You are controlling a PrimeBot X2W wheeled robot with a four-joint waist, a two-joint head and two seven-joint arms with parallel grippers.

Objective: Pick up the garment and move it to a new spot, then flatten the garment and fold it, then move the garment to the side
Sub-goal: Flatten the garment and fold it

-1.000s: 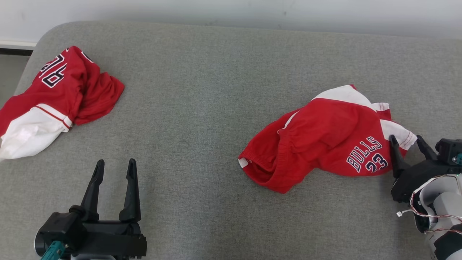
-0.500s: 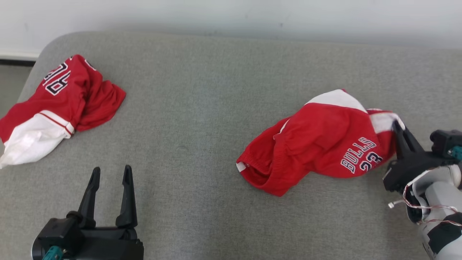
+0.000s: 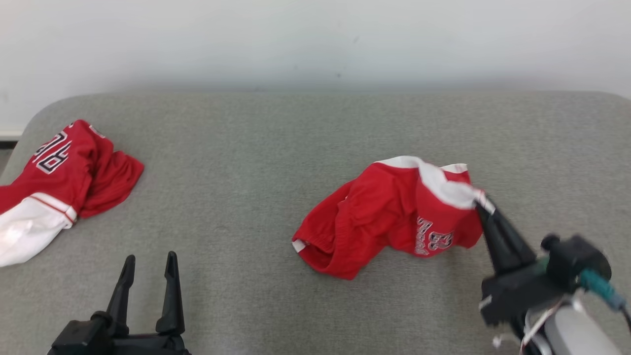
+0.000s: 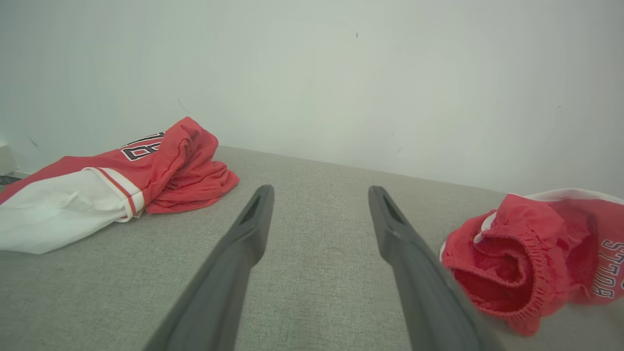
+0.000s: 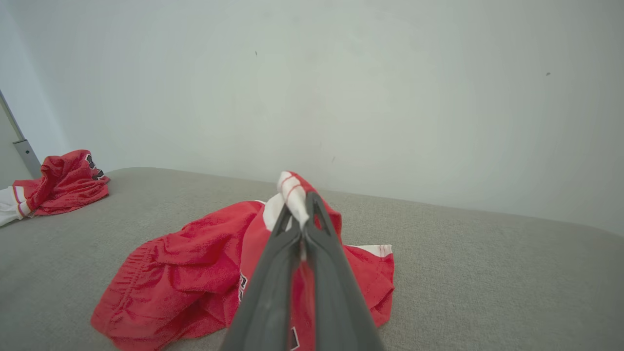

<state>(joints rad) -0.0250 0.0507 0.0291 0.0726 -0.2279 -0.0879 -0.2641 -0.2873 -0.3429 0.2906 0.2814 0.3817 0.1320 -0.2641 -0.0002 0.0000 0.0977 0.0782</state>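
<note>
Fabric looks light, floppy: our right jaws pinch a hem of the crumpled red-and-white shorts (image 3: 384, 222), left jaws gaping.

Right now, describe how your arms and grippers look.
Left gripper: black body, two long, dark, tapering jaws. Right gripper: same dark jaws on a black body, a teal connector, thin red and white wires, pale grey forearm.

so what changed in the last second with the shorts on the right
The right gripper shut on the white edge of the red shorts and lifted that corner up and toward the middle; the rest still lies on the grey surface. The left gripper stayed open and idle, the other red garment unmoved. The head view's overall shift is camera motion.
</note>
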